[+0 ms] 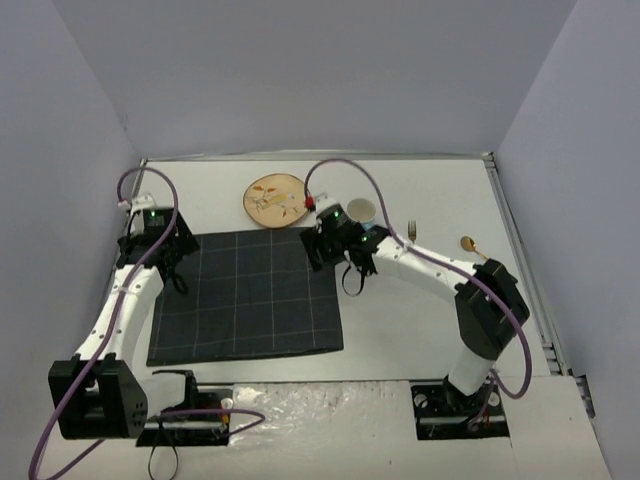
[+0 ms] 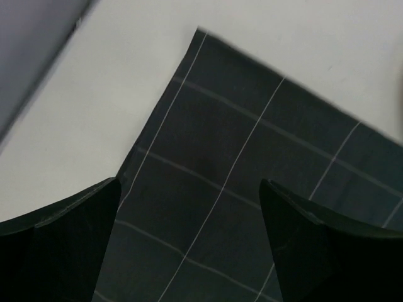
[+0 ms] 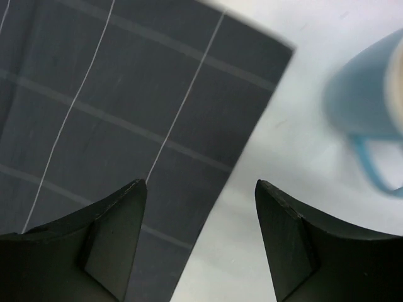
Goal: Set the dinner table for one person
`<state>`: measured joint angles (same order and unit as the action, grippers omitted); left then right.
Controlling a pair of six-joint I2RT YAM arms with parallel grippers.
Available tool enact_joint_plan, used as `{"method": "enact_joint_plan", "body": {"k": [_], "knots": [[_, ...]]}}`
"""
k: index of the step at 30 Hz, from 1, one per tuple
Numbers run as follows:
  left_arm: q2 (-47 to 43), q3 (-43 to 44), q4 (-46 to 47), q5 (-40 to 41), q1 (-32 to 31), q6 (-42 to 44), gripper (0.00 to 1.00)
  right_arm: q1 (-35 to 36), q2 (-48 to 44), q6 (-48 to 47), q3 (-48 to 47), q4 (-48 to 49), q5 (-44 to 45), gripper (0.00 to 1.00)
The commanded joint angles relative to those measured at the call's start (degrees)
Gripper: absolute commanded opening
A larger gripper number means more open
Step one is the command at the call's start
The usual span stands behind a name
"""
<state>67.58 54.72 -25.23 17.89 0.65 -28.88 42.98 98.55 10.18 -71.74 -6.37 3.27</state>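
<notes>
We see a white tabletop [image 1: 420, 330] with thin metal edge strips, closed in by plain pale grey walls [image 1: 300, 70] on three sides. It carries a dark grey checked placemat [image 1: 250, 300] left of centre. A patterned plate [image 1: 274, 198] sits near the far edge, with a blue mug [image 1: 361, 211], a fork [image 1: 412, 231] and a gold spoon [image 1: 471, 246] toward the right edge. The left fingers [image 2: 69, 239] stand wide and empty over the placemat's far left corner, with bare tabletop just beyond. The right fingers [image 3: 107, 239], also apart and empty, straddle the placemat's far right corner, one over cloth and one over tabletop, with the mug near.
</notes>
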Motion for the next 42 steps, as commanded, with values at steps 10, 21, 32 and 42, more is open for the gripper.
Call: {"method": "enact_joint_plan", "body": {"k": [10, 21, 32, 42], "knots": [[13.47, -3.32, -1.47, -3.22, 1.27, -4.96, 0.88, 10.34, -6.28, -1.83, 22.23, 10.5, -2.66, 0.54], [27.14, 2.52, -3.16, 0.05, 5.45, -3.59, 0.85, 16.31, -0.87, 1.29, 20.24, 4.58, -5.68, 0.42], [28.45, 6.64, -6.17, 0.93, 12.52, -2.11, 0.85, 16.34, -2.43, 1.86, 18.67, 2.04, -3.45, 0.44], [9.43, 4.51, -8.85, -4.15, 7.48, -1.77, 0.94, 14.97, -8.02, 0.05, 4.14, -0.18, -0.92, 0.58]]}}
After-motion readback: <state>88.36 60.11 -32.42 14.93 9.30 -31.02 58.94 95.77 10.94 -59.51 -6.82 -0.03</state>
